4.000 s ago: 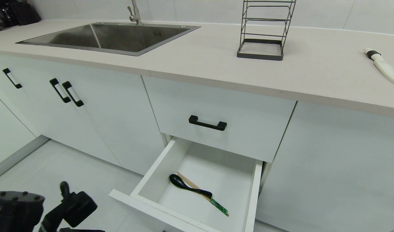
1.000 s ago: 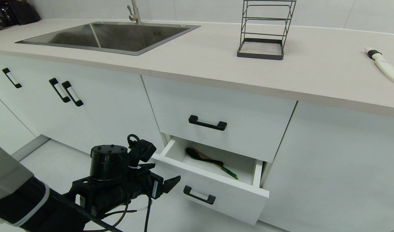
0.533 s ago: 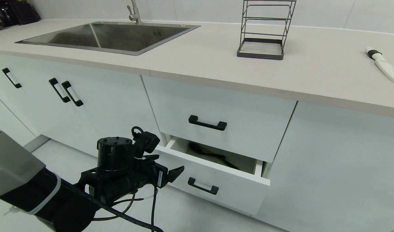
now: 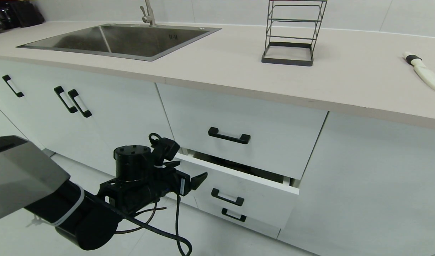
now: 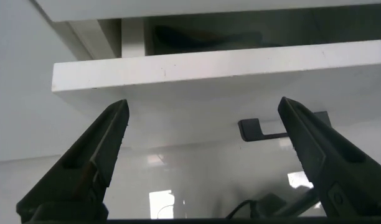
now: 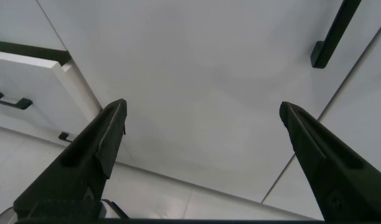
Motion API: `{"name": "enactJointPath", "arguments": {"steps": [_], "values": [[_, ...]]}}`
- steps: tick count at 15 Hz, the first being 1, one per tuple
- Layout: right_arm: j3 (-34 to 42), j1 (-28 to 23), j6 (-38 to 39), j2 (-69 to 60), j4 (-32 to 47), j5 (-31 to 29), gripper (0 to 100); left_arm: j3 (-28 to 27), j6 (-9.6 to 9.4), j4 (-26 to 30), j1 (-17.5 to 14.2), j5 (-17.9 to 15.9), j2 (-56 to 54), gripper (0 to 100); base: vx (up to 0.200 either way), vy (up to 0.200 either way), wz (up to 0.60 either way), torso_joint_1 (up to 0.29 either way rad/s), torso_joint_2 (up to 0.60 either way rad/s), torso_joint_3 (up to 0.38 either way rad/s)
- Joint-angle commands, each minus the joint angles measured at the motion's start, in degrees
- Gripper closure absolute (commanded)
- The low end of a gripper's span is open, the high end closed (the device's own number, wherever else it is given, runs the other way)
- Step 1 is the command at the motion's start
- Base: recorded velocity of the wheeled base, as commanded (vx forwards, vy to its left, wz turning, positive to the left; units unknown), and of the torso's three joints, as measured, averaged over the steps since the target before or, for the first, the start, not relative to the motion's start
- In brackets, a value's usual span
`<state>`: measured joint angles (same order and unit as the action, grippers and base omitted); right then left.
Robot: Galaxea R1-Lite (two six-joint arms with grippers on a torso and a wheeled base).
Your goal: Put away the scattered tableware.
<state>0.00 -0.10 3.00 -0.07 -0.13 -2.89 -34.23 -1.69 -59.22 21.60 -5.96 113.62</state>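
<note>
The lower white drawer (image 4: 245, 185) under the counter stands out by a narrow dark gap, and its contents are hidden. My left gripper (image 4: 196, 179) is open, low at the left end of the drawer front, fingertips against or just short of it. In the left wrist view the drawer front (image 5: 197, 81) and its black handle (image 5: 265, 127) lie right ahead of the open left gripper (image 5: 203, 104). My right gripper (image 6: 202, 107) is open before a plain white cabinet face, with nothing between its fingers. A white-handled knife (image 4: 425, 73) lies on the counter at the far right.
A steel sink (image 4: 121, 39) is set into the counter at the left, and a black wire rack (image 4: 292, 33) stands at the back. A shut upper drawer with a black handle (image 4: 228, 136) is above the gap. Cabinet doors (image 4: 71, 103) line the left; the floor below is bare.
The drawer has slid in from wide open to nearly shut while my left gripper followed its front. The black spoon and chopsticks inside have gone out of sight.
</note>
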Motion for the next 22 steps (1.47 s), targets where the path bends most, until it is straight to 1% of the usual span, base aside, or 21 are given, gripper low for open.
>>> {"name": "enactJointPath", "arguments": {"steps": [1, 4, 6, 7, 10, 12, 15, 19, 22], "values": [[0.0, 0.0, 0.0, 0.1, 0.0, 0.0, 0, -0.5, 0.02, -0.3, 0.0, 0.0, 1.3, 0, 0.000, 0.000, 0.00, 0.000, 0.00, 0.000], [0.0, 0.0, 0.0, 0.1, 0.0, 0.0, 0, -0.7, -0.06, -0.4, 0.0, 0.0, 1.9, 0, 0.000, 0.000, 0.00, 0.000, 0.00, 0.000], [0.0, 0.0, 0.0, 0.1, 0.0, 0.0, 0, -2.8, 0.02, -0.7, -0.2, 0.0, 2.7, 0, 0.000, 0.000, 0.00, 0.000, 0.00, 0.000], [0.0, 0.0, 0.0, 0.1, 0.0, 0.0, 0, -2.9, -0.06, -0.7, -0.2, -0.1, 2.8, 0, 0.000, 0.000, 0.00, 0.000, 0.00, 0.000], [0.0, 0.0, 0.0, 0.1, 0.0, 0.0, 0, -3.7, -0.06, -2.5, -0.9, -0.2, 3.7, 0, 0.000, 0.000, 0.00, 0.000, 0.00, 0.000], [0.0, 0.0, 0.0, 0.1, 0.0, 0.0, 0, -4.2, -0.06, -3.9, -0.9, -1.2, 4.5, 0, 0.000, 0.000, 0.00, 0.000, 0.00, 0.000], [0.0, 0.0, 0.0, 0.1, 0.0, 0.0, 0, -4.3, -0.06, -4.6, -0.9, -1.4, 5.1, 0, 0.000, 0.000, 0.00, 0.000, 0.00, 0.000], [0.0, 0.0, 0.0, 0.1, 0.0, 0.0, 0, -6.6, -0.06, -4.9, -0.9, -1.5, 6.4, 0, 0.000, 0.000, 0.00, 0.000, 0.00, 0.000], [0.0, 0.0, 0.0, 0.1, 0.0, 0.0, 0, -6.2, -0.06, -5.6, -0.9, -1.7, 6.4, 0, 0.000, 0.000, 0.00, 0.000, 0.00, 0.000]]}}
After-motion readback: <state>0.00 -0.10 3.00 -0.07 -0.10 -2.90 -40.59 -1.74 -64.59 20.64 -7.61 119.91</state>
